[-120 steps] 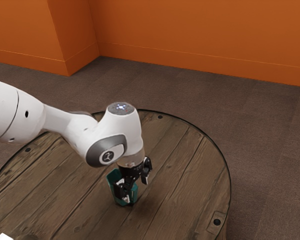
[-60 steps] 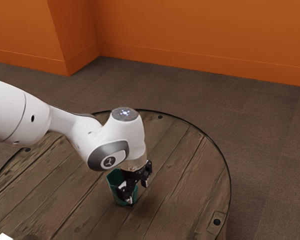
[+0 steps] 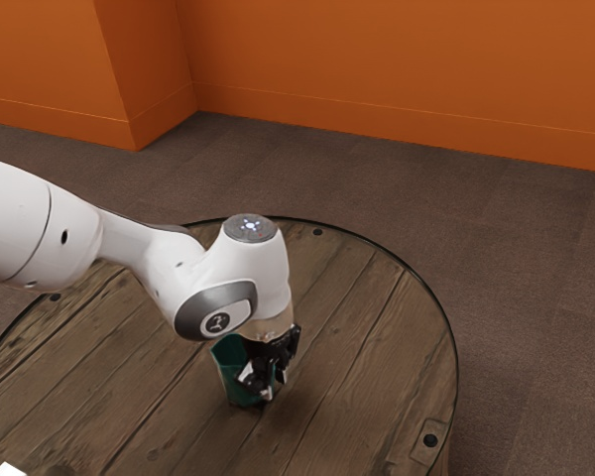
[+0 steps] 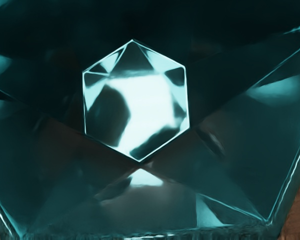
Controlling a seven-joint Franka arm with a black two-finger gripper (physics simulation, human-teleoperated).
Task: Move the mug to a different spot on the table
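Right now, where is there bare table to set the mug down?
Bare planks run from the mug to the table rim on the exterior view's right, and toward the far rim. The view's left is crowded: the arm spans it, with the gripper at the mug.

The mug [image 3: 229, 368] stands near the middle of the bench [image 3: 367, 317]. The end effector [image 3: 262, 381] is at the mug's three o'clock rim, and the arm [image 3: 129, 260] comes in from ten o'clock.
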